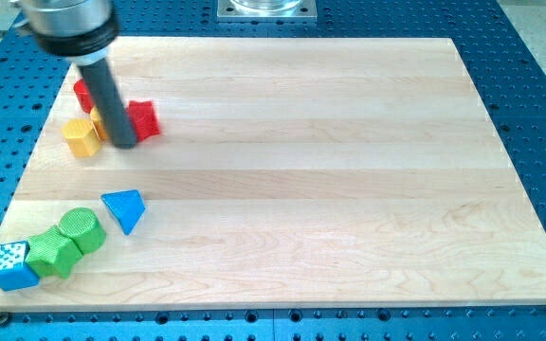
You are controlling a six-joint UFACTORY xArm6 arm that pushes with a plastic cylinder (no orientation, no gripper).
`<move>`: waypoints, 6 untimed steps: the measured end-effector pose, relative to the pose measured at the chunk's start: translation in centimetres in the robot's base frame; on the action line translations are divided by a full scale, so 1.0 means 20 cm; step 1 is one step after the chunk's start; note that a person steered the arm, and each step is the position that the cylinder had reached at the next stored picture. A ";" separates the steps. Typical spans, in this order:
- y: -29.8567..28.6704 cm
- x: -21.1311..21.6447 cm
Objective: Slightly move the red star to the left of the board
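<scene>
The red star (144,119) lies near the board's upper left, just right of my rod. My tip (125,143) rests on the board, touching the star's lower left side. A second red block (82,95) sits just left of the rod, mostly in view. A yellow block (81,137) lies left of the tip, and another yellow block (100,122) is partly hidden by the rod.
A blue triangle (125,208) lies at lower left. Two green blocks (80,230) (50,255) and a blue block (11,265) cluster by the bottom left corner. The wooden board (330,170) sits on a blue perforated table.
</scene>
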State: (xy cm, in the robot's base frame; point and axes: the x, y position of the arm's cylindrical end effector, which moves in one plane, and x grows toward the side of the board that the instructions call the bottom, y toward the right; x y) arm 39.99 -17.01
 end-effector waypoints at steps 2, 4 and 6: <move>0.23 -0.02; 0.62 -0.42; 0.24 -0.46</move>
